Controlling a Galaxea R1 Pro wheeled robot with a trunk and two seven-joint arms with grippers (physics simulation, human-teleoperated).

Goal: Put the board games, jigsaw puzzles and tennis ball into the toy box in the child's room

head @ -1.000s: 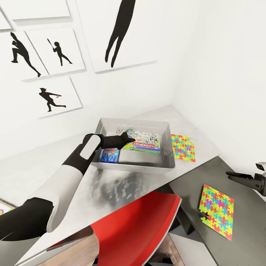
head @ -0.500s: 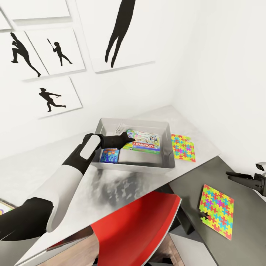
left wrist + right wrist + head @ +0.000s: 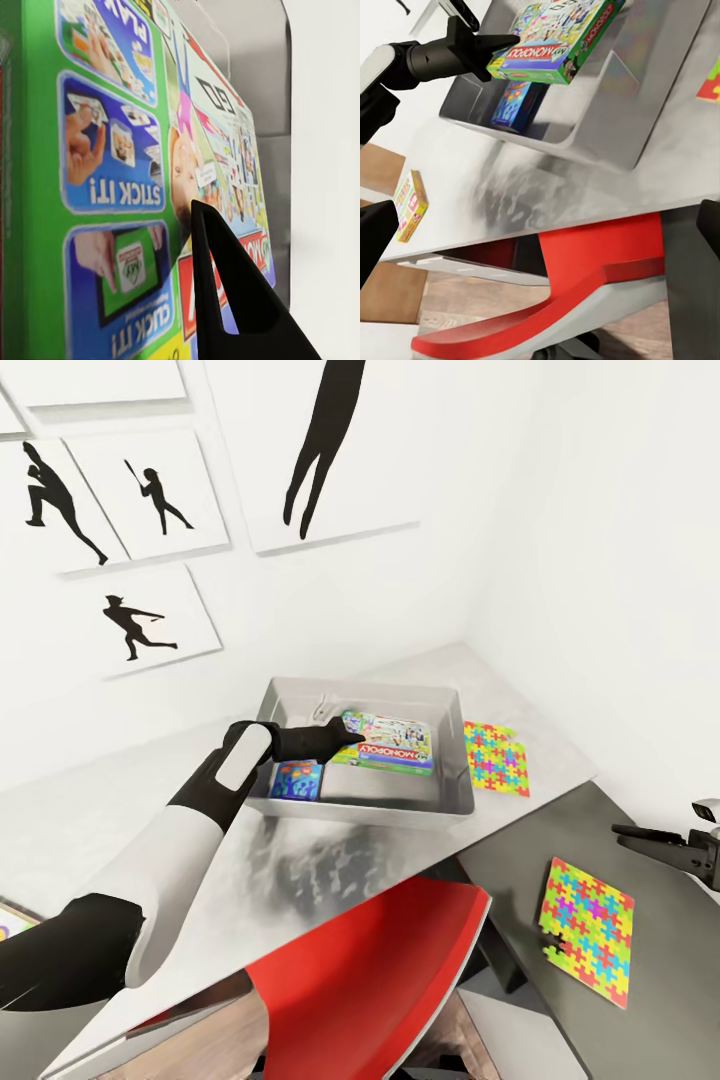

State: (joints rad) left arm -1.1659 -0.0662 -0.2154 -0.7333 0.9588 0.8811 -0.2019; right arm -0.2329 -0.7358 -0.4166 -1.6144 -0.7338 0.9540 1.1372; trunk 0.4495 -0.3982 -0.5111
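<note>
Nothing had shifted since a second earlier: our left gripper [image 3: 345,731] stayed pinching the Monopoly box [image 3: 390,745] above the toy box [image 3: 455,805]; our right gripper [image 3: 650,841] looked spread. We judged lowering and release came next, jigsaw puzzles [image 3: 585,932] afterwards

Green Monopoly box [image 3: 112,187] right up close, one black finger [image 3: 232,300] lying against its printed face, grey toy box [image 3: 255,67] wall behind.
</note>
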